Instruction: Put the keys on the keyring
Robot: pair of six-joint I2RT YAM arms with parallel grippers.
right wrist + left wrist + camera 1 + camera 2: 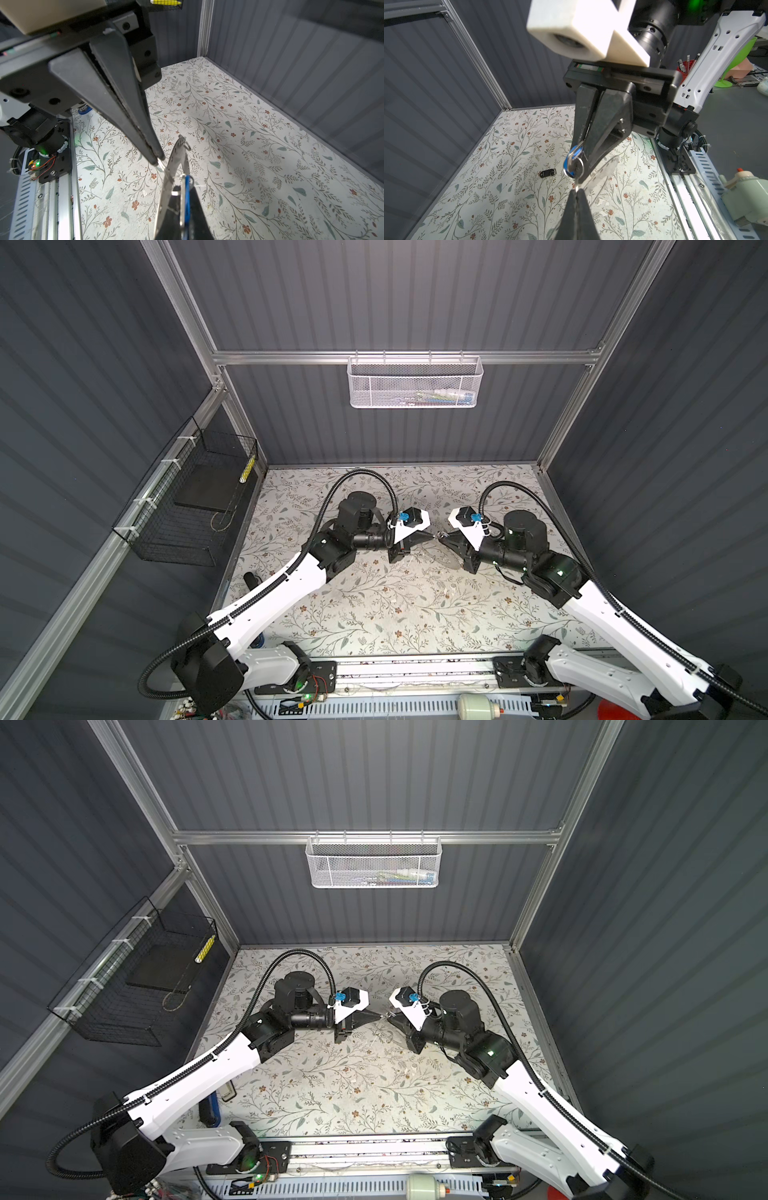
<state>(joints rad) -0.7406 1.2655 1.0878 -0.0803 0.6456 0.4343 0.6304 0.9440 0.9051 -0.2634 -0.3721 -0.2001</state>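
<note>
Above the floral table [374, 605], your left gripper [158, 161] pinches a small silver key [576, 185] shut-jawed, its end touching the keyring [577, 164] hanging from the blue tag [572, 155] that your right gripper [444, 536] clamps.

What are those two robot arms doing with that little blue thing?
They are trying to get a key onto a keyring. The right gripper has its jaws shut on the blue tag, which carries the silver keyring. The left gripper pinches what looks like a tiny silver key right at that ring, up above the flowery table. A black tag lies on the table, untouched.
</note>
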